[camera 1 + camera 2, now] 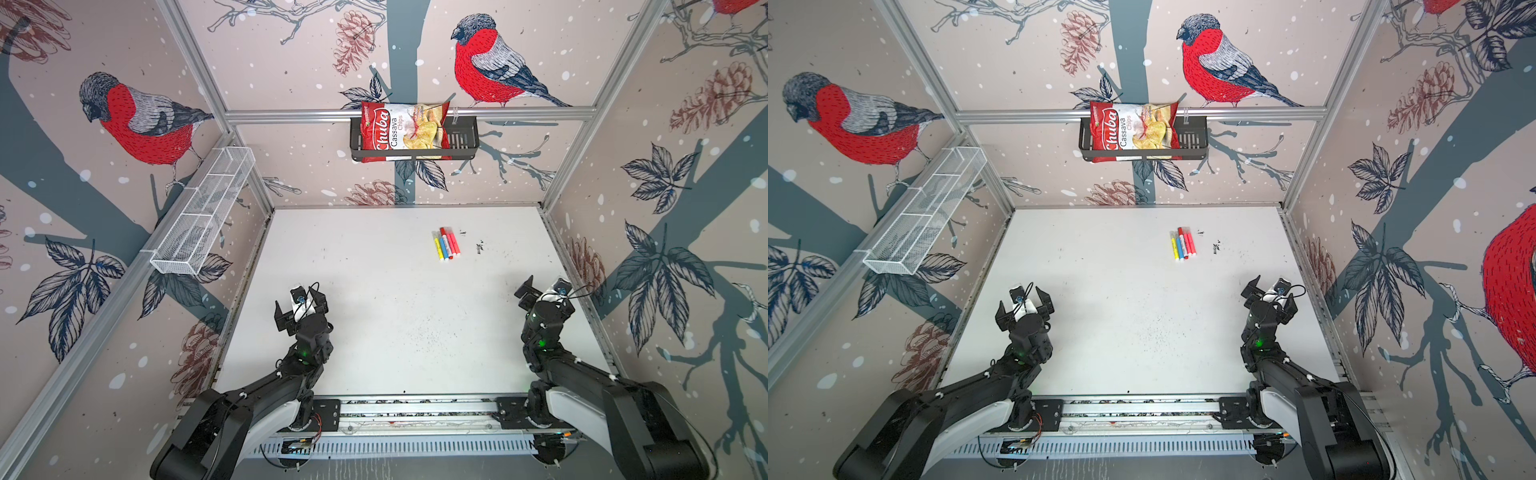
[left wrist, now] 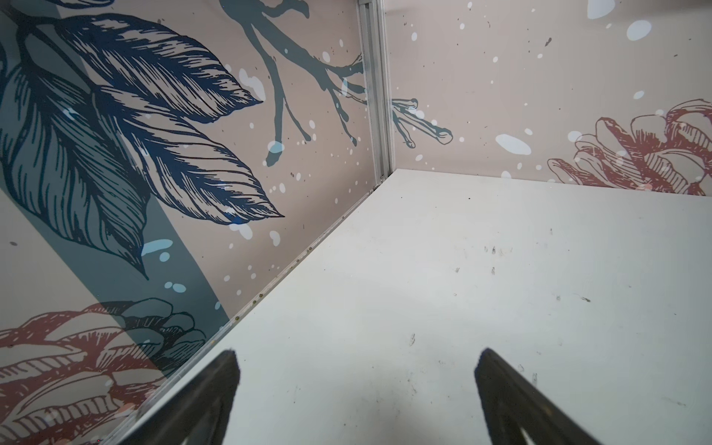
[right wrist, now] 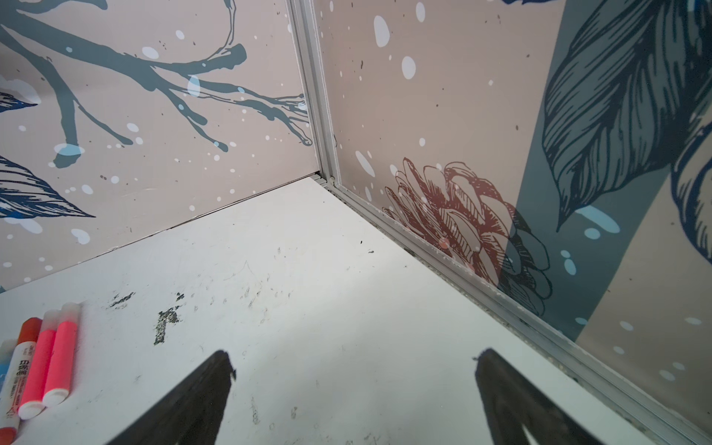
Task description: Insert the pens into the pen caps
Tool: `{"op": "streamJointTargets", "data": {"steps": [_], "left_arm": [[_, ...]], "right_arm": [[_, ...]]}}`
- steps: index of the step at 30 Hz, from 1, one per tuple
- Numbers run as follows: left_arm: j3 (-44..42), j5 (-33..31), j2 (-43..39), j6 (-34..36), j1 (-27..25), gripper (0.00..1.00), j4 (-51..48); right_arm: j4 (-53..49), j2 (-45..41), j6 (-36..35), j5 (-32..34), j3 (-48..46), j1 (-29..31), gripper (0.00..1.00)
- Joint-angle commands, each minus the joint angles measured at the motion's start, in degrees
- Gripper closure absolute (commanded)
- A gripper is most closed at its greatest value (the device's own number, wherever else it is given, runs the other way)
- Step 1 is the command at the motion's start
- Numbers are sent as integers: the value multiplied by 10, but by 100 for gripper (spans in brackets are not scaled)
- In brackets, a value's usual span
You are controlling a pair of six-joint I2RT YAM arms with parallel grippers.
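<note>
capped pens [image 3: 40, 366] side by side on scuffed white table [image 3: 346, 300], apart from wide-spread hand [image 3: 356, 356]

Five pens [image 1: 446, 245], tight row flat on far-right table [image 1: 374, 291], yellow, blue, white-red, two pink, pen caps [image 3: 70, 313] on

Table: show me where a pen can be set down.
Bare: the wide middle between the left gripper and right gripper, and the far-left stretch to the back wall. Crowded only back right, where the pens lie together.

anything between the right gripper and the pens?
No object. Only bare table with dark scuff marks lies between the open right gripper and the pens. Both top views show it, and the right wrist view too.
</note>
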Motion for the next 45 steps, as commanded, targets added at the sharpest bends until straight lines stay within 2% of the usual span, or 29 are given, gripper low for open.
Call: {"op": "streamJointTargets", "data": {"steps": [1, 16, 20, 21, 22, 24, 25, 26, 28, 29, 31, 34, 38, 40, 42, 45], "left_arm": [[11, 4, 13, -6, 5, 4, 31], [9, -4, 81, 19, 19, 4, 147], [-1, -3, 99, 32, 24, 4, 203], [-3, -2, 101, 34, 26, 4, 210], [-4, 1, 101, 35, 27, 4, 214], [-5, 7, 100, 34, 30, 4, 214], [-5, 9, 101, 33, 31, 4, 216], [-6, 12, 103, 32, 34, 4, 220], [-5, 14, 107, 29, 39, 4, 224], [-6, 16, 108, 27, 42, 4, 228], [-6, 20, 111, 27, 44, 4, 232], [-6, 30, 118, 29, 47, 4, 241], [1, 33, 146, 37, 49, 4, 269], [3, 37, 162, 44, 49, 4, 292], [4, 41, 178, 46, 49, 4, 315], [12, 47, 206, 50, 49, 4, 341]], "right_arm": [[26, 16, -5, -9, 13, -5, 1], [148, 86, -13, -21, 11, -29, 0], [144, 89, -10, -19, 15, -29, 1], [171, 88, -4, -20, 0, -31, 1], [239, 100, 2, -34, -27, -41, 0], [419, 198, 17, -42, -66, -71, 1], [443, 209, 8, -44, -69, -69, 1], [405, 192, 4, -40, -63, -60, 1], [262, 136, 24, -46, -32, -58, 1], [257, 135, 28, -43, -28, -62, 1], [326, 162, 13, -45, -44, -60, 1], [279, 152, -1, -64, -27, -49, 1], [264, 190, -46, -105, 6, -32, 1], [294, 235, -57, -105, 14, -27, 1], [390, 283, -85, -88, 4, -14, 0], [299, 247, -78, -82, 21, -3, 0]]}}
